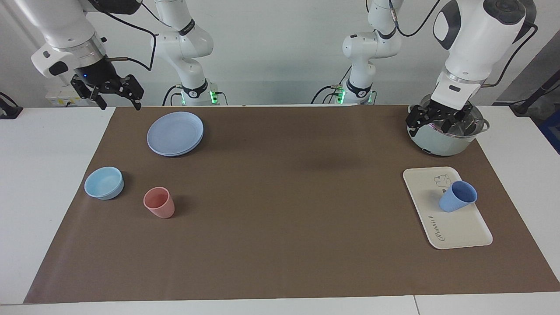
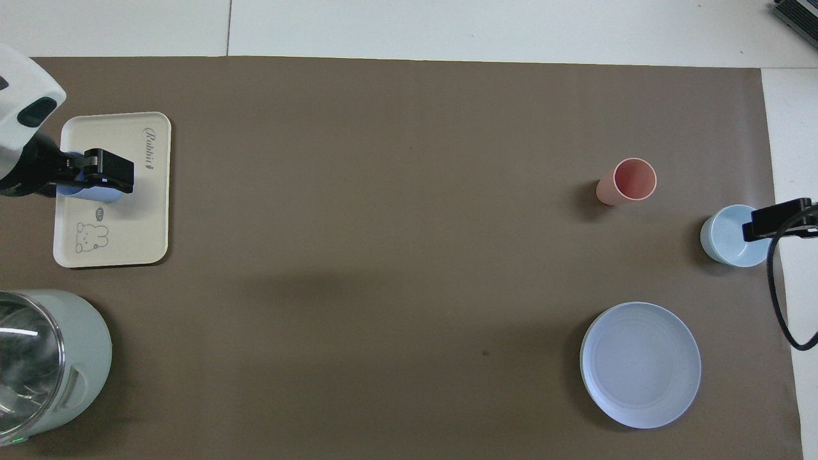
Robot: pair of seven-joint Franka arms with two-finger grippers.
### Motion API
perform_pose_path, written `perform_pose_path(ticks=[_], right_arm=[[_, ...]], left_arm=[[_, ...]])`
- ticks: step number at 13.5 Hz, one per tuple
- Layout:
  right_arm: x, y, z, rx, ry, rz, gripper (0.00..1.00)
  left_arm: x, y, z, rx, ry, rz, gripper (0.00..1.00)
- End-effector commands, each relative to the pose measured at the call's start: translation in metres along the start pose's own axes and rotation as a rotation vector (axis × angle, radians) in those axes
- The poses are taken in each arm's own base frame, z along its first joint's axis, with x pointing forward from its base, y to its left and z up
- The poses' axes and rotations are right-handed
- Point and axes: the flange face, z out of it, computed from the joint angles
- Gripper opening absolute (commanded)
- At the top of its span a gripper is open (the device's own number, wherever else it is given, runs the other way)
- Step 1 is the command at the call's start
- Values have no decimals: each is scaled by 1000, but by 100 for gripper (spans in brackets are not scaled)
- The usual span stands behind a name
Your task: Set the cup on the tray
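The blue cup (image 1: 457,197) stands upright on the cream tray (image 1: 455,232) at the left arm's end of the table, beside the bear drawing. My left gripper (image 1: 435,124) hangs open and empty, up in the air. In the overhead view my left gripper (image 2: 96,179) lies over the cup (image 2: 96,193) on the tray (image 2: 137,223) and covers most of it; the facing view shows it well above the cup, apart from it. My right gripper (image 1: 120,104) is open and empty, raised at the right arm's end, over the light-blue bowl's edge in the overhead view (image 2: 783,220).
A pale-green pot with a glass lid (image 1: 446,140) stands nearer to the robots than the tray. A round blue plate (image 1: 175,133), a light-blue bowl (image 1: 104,183) and a pink cup (image 1: 159,202) stand toward the right arm's end.
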Motion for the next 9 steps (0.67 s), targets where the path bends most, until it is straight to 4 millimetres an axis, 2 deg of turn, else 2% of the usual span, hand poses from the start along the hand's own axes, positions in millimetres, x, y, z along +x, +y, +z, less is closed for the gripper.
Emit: perform_pose_path(ticks=[1, 9], right_arm=[[-5, 0, -4, -29, -7, 11, 100], [-8, -6, -3, -31, -25, 4, 100]], left_arm=[[-10, -4, -14, 15, 14, -18, 100], [-13, 1, -19, -33, 18, -13, 100]])
